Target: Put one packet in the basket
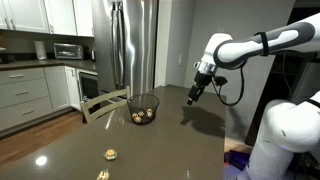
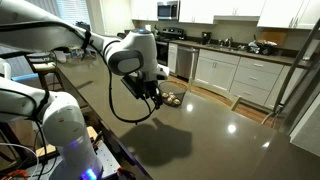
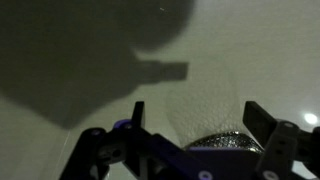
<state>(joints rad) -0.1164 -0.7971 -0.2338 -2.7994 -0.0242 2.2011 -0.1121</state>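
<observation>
A dark wire basket (image 1: 131,104) stands on the dark table and holds a few small packets (image 1: 141,116). Two more packets lie loose near the table's front, one (image 1: 112,154) and another (image 1: 102,175) at the picture's edge. My gripper (image 1: 192,97) hangs above the table beside the basket, a little apart from it. It also shows in an exterior view (image 2: 155,95), with the basket (image 2: 173,99) just behind it. In the wrist view the jaws (image 3: 195,118) are open and empty, with the basket's mesh (image 3: 205,105) between and below them.
The table (image 1: 170,150) is glossy and dark. A steel fridge (image 1: 131,40) and kitchen cabinets (image 1: 25,95) stand behind it. A white robot body (image 1: 285,135) is at the table's edge.
</observation>
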